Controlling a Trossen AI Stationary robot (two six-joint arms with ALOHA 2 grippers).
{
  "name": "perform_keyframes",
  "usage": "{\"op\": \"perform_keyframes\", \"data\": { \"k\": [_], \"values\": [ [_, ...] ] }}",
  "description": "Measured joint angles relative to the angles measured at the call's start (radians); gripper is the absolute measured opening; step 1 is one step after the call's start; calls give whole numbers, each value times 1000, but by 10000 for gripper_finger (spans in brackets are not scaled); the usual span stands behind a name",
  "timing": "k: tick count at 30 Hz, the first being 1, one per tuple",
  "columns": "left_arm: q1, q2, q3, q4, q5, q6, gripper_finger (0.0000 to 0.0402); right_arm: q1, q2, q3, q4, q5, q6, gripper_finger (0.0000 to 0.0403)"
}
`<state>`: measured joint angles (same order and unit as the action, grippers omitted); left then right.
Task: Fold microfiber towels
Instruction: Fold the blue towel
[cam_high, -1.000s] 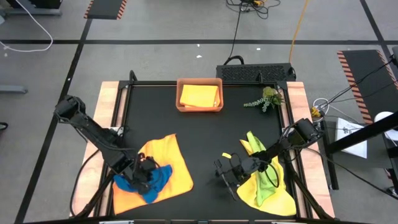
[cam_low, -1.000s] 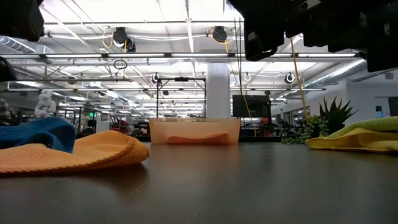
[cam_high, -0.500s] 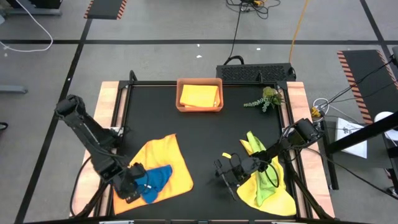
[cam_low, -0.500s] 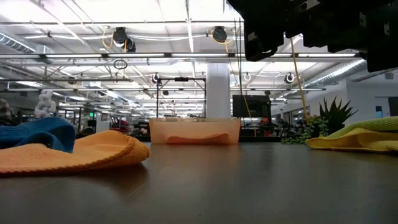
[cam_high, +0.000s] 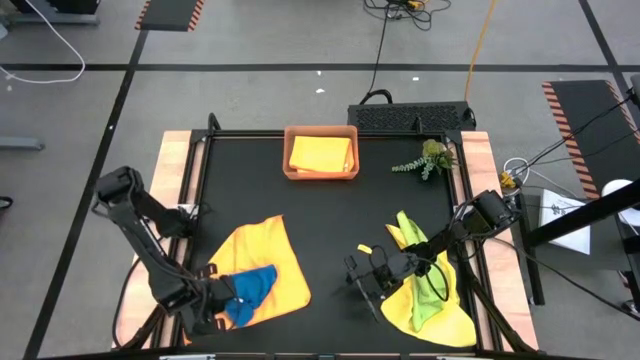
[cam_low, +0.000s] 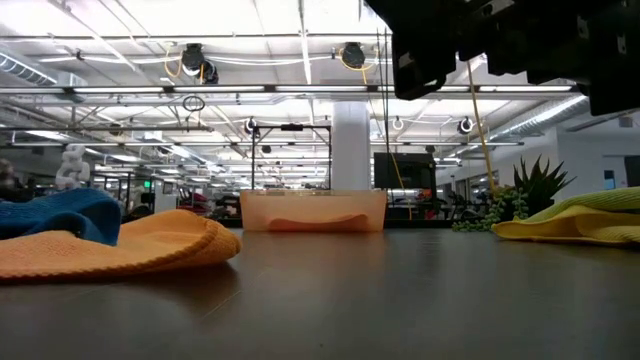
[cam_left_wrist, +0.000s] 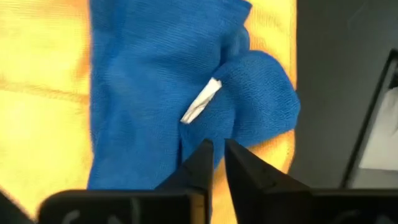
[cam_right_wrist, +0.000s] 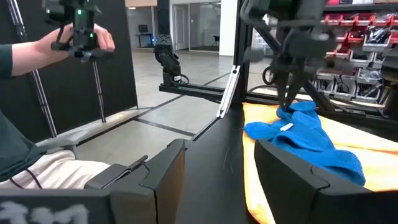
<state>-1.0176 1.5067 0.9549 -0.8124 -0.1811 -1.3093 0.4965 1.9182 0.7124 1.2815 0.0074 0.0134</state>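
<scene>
Blue towel (cam_high: 248, 290) lies bunched on the orange towel (cam_high: 268, 262) near the worktop (cam_high: 330, 220) front-left corner; left claw (cam_left_wrist: 214, 163) is nearly shut, empty above the blue towel. Right claw (cam_high: 365, 283) hangs open and empty near the front edge, beside the yellow and lime towels (cam_high: 430, 295). Risk: thin pinch slips or drags the orange towel; tray (cam_high: 321, 153) at the back edge holds a folded yellow towel (cam_high: 322, 155).

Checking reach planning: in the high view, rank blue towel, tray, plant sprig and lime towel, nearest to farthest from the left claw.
1. Blue towel: right at the left claw, on the orange towel, near-left.
2. Tray: far edge, centre.
3. Lime towel: near-right, beside the right claw.
4. Plant sprig: far-right corner.

Tray and lime towel are fairly close; the tray looks slightly nearer.
</scene>
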Motion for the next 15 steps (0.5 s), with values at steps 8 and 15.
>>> {"op": "perform_keyframes", "data": {
  "k": [8, 15],
  "values": [
    [0, 76, -2, 7, 59, -11, 152, -12, 0, 0, 0, 4, 1, 185],
    [0, 85, -2, -6, 108, -62, 192, -11, 0, 0, 0, 3, 1, 185]
  ]
}}
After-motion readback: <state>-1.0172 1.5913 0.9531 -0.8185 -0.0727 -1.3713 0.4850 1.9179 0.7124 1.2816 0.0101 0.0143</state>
